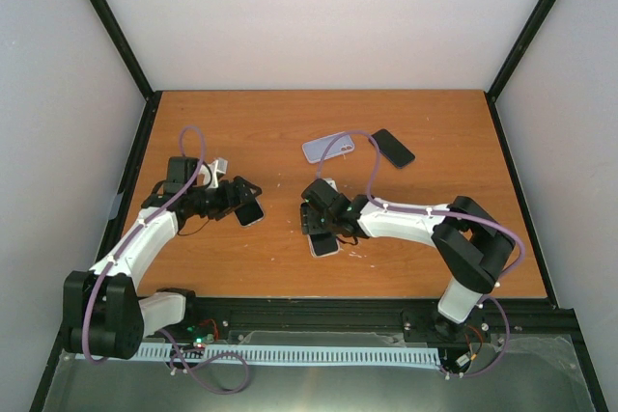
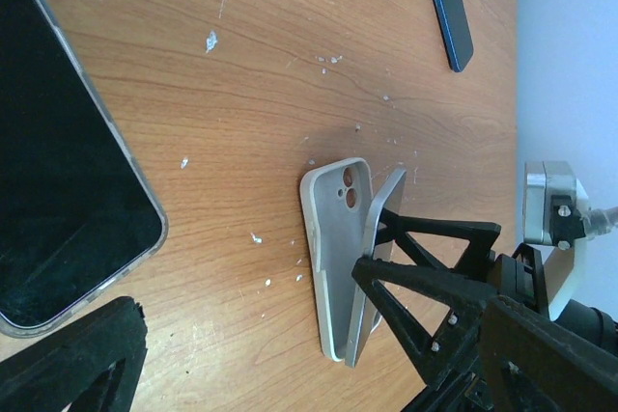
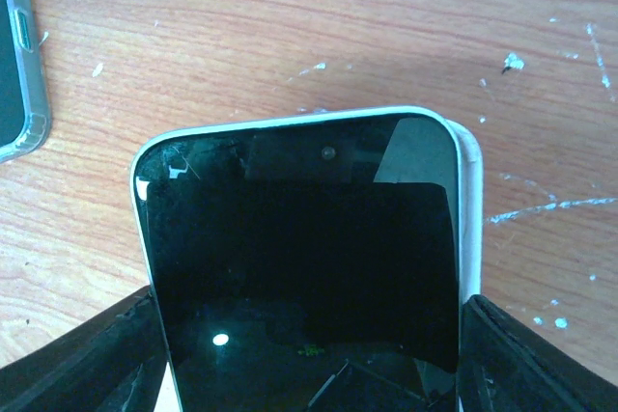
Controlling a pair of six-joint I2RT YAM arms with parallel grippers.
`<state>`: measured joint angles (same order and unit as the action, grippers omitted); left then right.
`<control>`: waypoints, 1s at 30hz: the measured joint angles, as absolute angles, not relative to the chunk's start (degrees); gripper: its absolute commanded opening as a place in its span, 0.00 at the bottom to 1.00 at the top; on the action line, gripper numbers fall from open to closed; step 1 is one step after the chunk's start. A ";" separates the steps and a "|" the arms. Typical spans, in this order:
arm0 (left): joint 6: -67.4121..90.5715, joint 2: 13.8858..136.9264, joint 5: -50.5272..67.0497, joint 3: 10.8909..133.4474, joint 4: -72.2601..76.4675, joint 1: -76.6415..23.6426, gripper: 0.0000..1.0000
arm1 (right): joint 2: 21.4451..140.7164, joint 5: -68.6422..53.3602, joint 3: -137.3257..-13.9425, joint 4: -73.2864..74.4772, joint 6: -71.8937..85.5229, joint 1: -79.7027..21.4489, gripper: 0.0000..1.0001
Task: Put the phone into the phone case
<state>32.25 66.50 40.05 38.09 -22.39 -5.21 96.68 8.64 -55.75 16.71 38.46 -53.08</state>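
My right pincer [image 3: 304, 359] grips the phone [image 3: 299, 238] by its sides, tilted over the case [image 2: 333, 258]; I'd square its twelve-o'clock end inside the rim, then press flat.

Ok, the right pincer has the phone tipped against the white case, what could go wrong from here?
The silver, black-screened phone in the right pincer stands tilted in the white phone case, not flush; pressing may pop it out. Nothing holds that case down, so it may slide. The left pincer hangs beside the black phone in a clear case and could nudge it.
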 measured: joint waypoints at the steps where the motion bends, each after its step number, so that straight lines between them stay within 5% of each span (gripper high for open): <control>1: 32.36 66.50 40.07 37.98 -22.31 -5.21 0.94 | 96.68 9.02 -55.75 16.62 38.48 -53.15 0.56; 13: 33.58 66.50 40.29 37.15 -20.93 -5.39 0.94 | 97.93 13.72 -55.11 14.66 41.74 -54.28 0.61; 23: 34.15 66.50 40.29 36.84 -20.71 -5.65 0.93 | 98.19 14.37 -54.98 14.90 41.50 -55.96 0.89; 30: 35.73 67.09 40.18 36.84 -19.27 -8.62 0.89 | 93.84 12.71 -53.56 16.25 39.86 -55.53 0.90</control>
